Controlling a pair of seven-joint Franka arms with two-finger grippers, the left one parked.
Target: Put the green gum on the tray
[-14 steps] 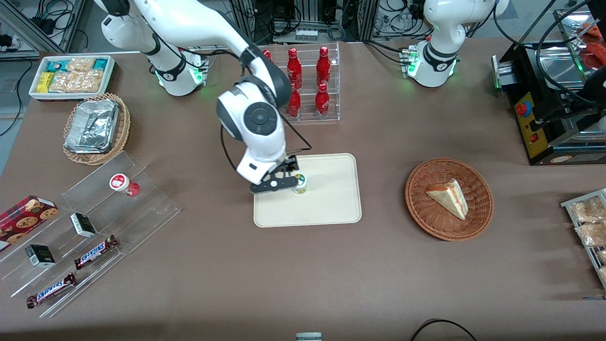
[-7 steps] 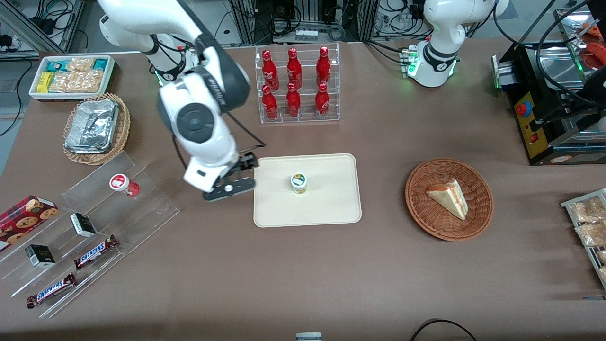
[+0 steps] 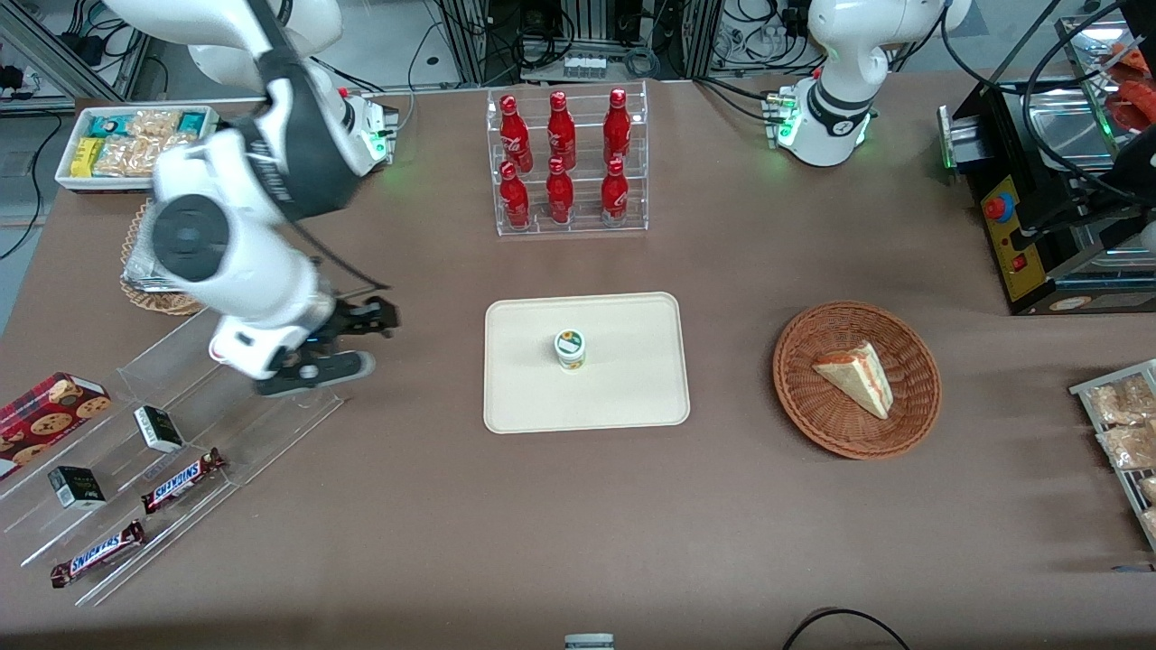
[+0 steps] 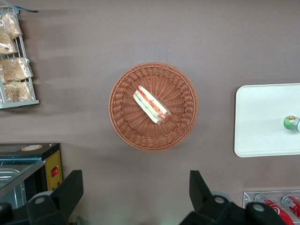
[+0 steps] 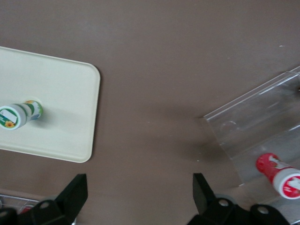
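The green gum (image 3: 570, 348) stands upright near the middle of the cream tray (image 3: 632, 397), with nothing holding it. My right gripper (image 3: 374, 338) hangs open and empty over bare table, well off the tray toward the working arm's end, beside the clear acrylic stand (image 3: 271, 420). The right wrist view shows the green gum (image 5: 18, 115) on the tray (image 5: 65, 93), and the open gripper (image 5: 140, 194) over brown table. In the left wrist view the green gum (image 4: 292, 123) sits on the tray (image 4: 262, 122).
A red-label gum bottle (image 5: 280, 172) stands on the acrylic stand (image 5: 262, 117), with snack bars (image 3: 181, 480) on lower steps. A rack of red bottles (image 3: 564, 162) stands farther from the front camera than the tray. A wicker basket with a sandwich (image 3: 856, 379) sits toward the parked arm's end.
My gripper let go of the green gum on the tray and swung away toward the working arm's end, passing over the acrylic stand's edge. The gum has stayed put.
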